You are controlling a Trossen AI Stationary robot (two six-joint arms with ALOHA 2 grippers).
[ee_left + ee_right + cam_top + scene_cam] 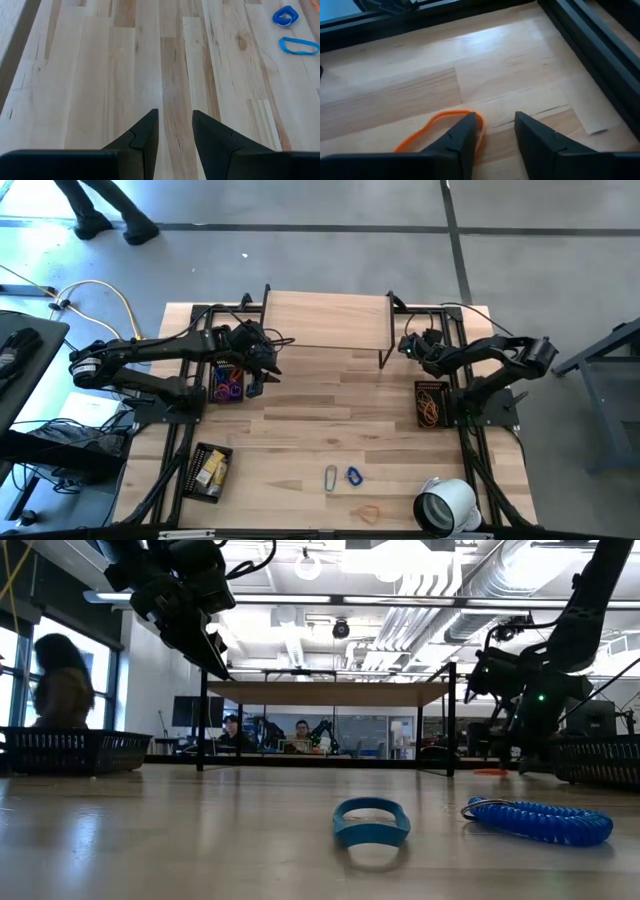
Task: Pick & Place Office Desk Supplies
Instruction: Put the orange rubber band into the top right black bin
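My right gripper (494,131) hangs narrowly parted, empty, over a thin orange band (441,127) that looks floppy and light, so I'd pinch across one strand.

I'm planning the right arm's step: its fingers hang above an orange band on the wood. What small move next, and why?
Probably close the right gripper on the orange band. One strand is in the gap between its fingers, though the band lies flat mostly beside one finger, so closing now would likely miss it.
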